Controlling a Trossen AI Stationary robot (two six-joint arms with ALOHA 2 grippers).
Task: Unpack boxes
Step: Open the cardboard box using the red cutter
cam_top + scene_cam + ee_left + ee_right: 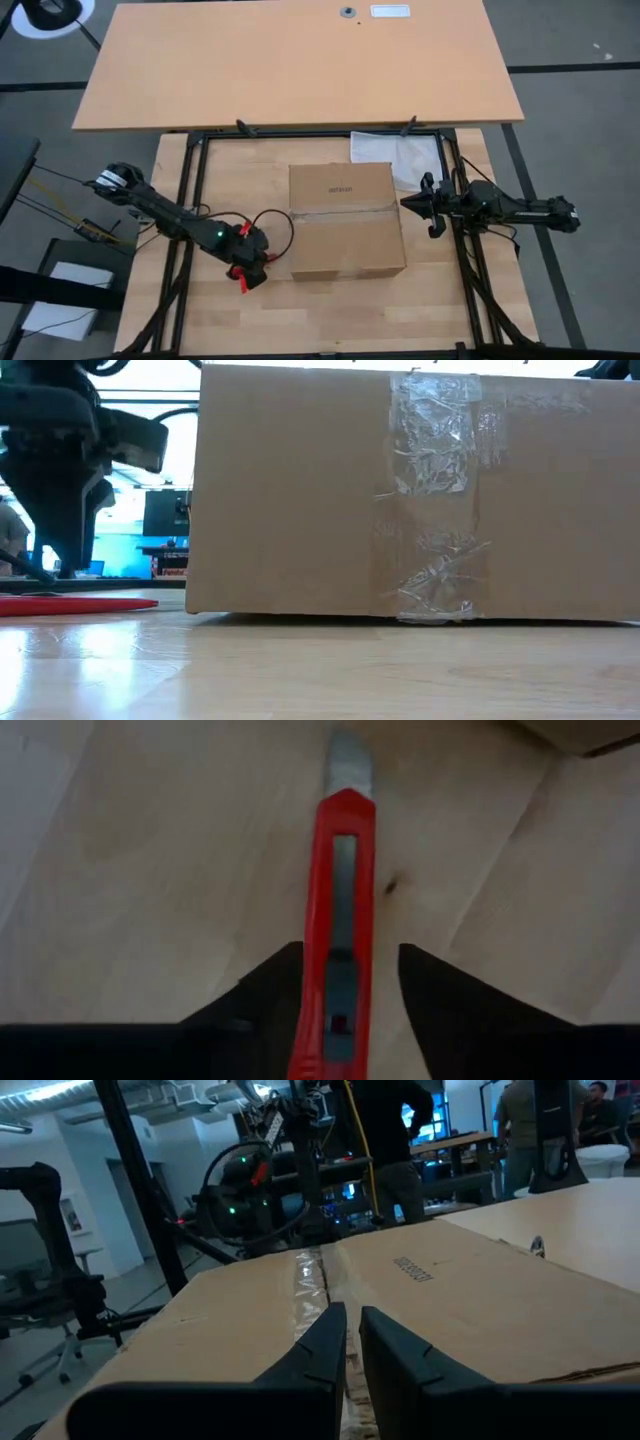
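Left gripper (350, 1010) over the wooden table (330, 310) at the carton's left front corner, fingers (265, 995) apart either side of the red box cutter (340, 920); only its wrist view shows this gap. Right gripper (352, 1345) narrow, nearly closed, at the carton's right edge. Carton (345, 220) mid-table, taped seam (315, 1290) intact; it blocks most of the low view. White bag (400, 155) behind.
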